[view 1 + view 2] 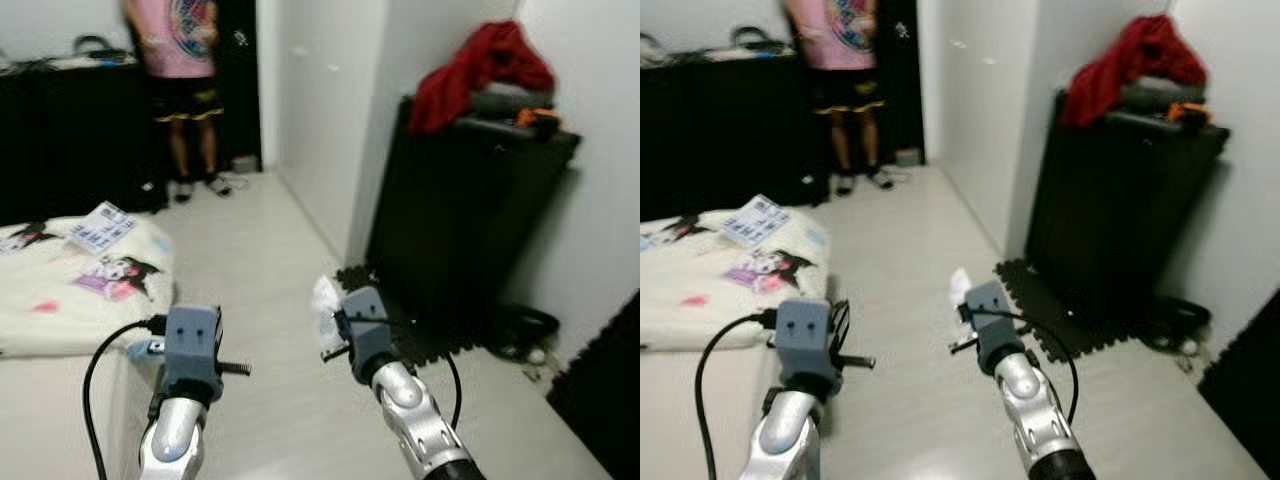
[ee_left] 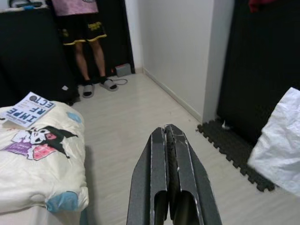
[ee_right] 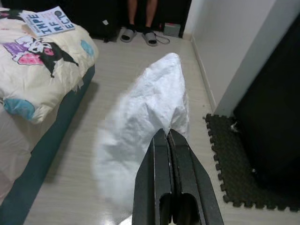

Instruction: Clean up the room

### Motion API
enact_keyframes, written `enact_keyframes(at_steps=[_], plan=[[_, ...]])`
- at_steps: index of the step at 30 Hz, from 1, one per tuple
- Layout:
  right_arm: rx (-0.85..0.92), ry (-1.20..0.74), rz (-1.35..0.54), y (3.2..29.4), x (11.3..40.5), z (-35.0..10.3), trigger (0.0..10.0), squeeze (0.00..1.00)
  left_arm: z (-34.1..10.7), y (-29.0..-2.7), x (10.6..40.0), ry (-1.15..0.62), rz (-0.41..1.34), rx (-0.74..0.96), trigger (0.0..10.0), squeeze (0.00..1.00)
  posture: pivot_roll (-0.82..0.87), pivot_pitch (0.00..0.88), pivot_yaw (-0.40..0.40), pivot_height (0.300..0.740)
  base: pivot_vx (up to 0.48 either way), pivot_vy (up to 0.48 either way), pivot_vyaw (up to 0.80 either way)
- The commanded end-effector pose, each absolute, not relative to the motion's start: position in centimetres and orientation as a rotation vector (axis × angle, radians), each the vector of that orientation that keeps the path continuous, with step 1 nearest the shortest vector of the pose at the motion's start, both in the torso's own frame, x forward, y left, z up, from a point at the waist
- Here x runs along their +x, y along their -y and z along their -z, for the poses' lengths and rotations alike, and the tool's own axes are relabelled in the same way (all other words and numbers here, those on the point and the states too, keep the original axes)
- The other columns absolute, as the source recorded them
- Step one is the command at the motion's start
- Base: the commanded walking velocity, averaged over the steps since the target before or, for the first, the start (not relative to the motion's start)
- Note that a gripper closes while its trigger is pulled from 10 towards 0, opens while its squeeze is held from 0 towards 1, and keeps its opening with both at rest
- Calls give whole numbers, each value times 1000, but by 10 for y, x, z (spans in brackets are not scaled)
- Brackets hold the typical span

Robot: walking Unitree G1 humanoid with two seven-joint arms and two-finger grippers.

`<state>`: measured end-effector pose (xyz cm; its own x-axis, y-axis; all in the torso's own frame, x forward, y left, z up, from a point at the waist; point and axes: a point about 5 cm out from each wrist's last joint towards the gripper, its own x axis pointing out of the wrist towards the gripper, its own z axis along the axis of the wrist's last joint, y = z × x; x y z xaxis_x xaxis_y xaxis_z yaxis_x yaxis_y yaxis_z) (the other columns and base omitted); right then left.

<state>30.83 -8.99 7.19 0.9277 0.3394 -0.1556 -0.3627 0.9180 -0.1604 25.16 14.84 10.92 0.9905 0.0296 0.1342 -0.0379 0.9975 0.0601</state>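
A crumpled white bag (image 3: pixel 145 117) hangs in the air above the pale floor, with my right gripper (image 3: pixel 167 136) shut on its edge. In the left eye view the same white bag (image 1: pixel 326 310) shows just ahead of my right wrist, near the black foam mat (image 1: pixel 420 325). My left gripper (image 2: pixel 168 130) is shut with nothing between its fingers, held above the floor beside the bed. The white bag (image 2: pixel 281 140) also shows at the edge of the left wrist view.
A bed with a cream cartoon blanket (image 1: pixel 70 290) and a book (image 1: pixel 102 227) lies on my left. A person in a pink shirt (image 1: pixel 180 60) stands at the far doorway. A black cabinet (image 1: pixel 460 200) carrying a red garment (image 1: pixel 480 65) stands on my right.
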Motion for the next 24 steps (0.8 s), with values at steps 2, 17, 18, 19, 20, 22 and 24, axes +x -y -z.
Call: enact_keyframes(at_steps=[2,17,18,19,20,22,24], plan=[[-196,-138,-348,94,309,-70,10000,0,-108,-147,252,123,-26,59,10000,0,5,0,-2,740,0,0,-800],[-203,-149,-344,95,310,-69,10000,0,-107,-148,252,116,-28,62,10000,0,4,0,0,740,0,0,-800],[-203,-150,-344,95,310,-69,10000,0,-107,-148,252,116,-28,61,10000,0,4,0,0,740,0,0,-800],[-203,-150,-344,95,310,-69,10000,0,-107,-148,252,113,-28,61,10000,0,4,0,-1,740,0,0,-800],[-203,-150,-344,95,310,-69,10000,0,-107,-148,252,113,-28,61,10000,0,4,0,-1,740,0,0,-800],[-202,-151,-343,95,310,-69,10000,0,-107,-148,252,109,-30,62,10000,0,4,0,-1,740,0,0,-800],[-201,-152,-342,96,310,-69,10000,0,-106,-148,252,107,-31,62,10000,0,5,0,-2,740,0,0,-800]])
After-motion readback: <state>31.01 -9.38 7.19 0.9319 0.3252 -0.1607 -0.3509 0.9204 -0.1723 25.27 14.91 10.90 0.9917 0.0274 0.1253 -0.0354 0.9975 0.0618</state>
